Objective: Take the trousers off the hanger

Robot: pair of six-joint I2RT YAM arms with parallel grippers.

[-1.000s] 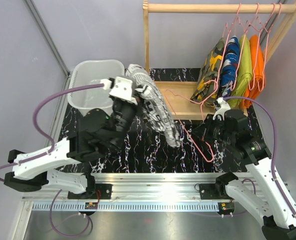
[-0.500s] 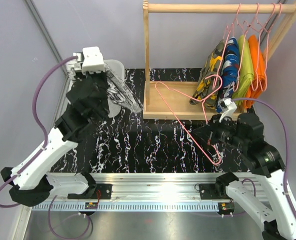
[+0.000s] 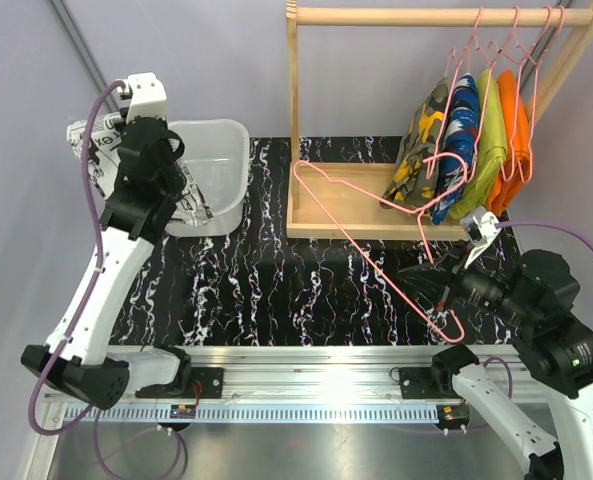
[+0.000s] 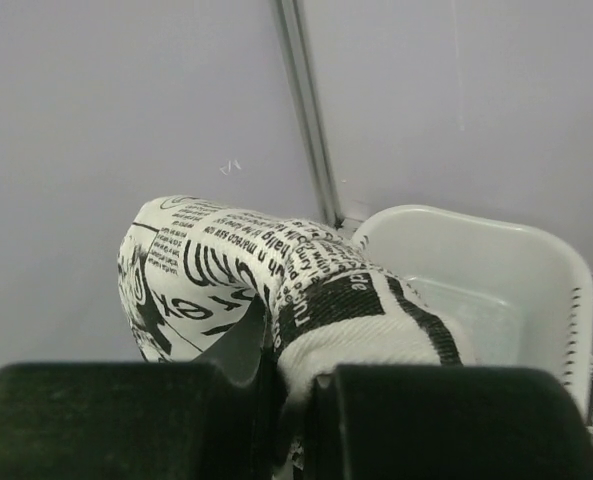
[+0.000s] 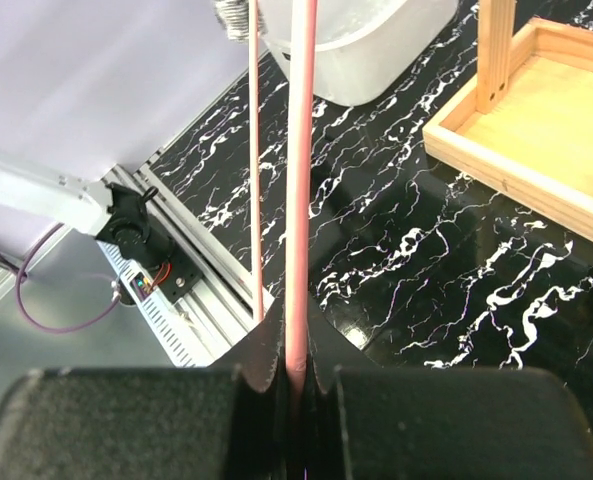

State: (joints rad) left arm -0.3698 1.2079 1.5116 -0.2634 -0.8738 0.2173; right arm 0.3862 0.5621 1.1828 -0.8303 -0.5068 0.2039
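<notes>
My left gripper [image 3: 126, 140] is shut on the black-white-grey print trousers [image 3: 88, 150], holding them high at the far left beside the clear plastic bin [image 3: 226, 135]. In the left wrist view the trousers [image 4: 276, 290] bulge out of my left gripper [image 4: 296, 400], with the bin [image 4: 536, 270] behind them. My right gripper [image 3: 446, 290] is shut on an empty pink hanger [image 3: 376, 240] that stretches from the rack base toward the near right. Its wire [image 5: 298, 200] runs up from my right gripper [image 5: 296, 385]. The camouflage trousers [image 3: 421, 140] and blue trousers [image 3: 461, 140] hang on the rack.
A wooden rack [image 3: 426, 16] with a tray base [image 3: 346, 205] stands at the back right. A lime-green garment [image 3: 488, 140] and an orange garment [image 3: 516, 130] hang at its right end. The table top is black marble [image 3: 276, 290] with a metal rail [image 3: 306, 365] along the near edge.
My left arm has swung to the far left, carrying the print trousers past the bin. My right gripper has pulled the pink hanger nearer and to the right.
</notes>
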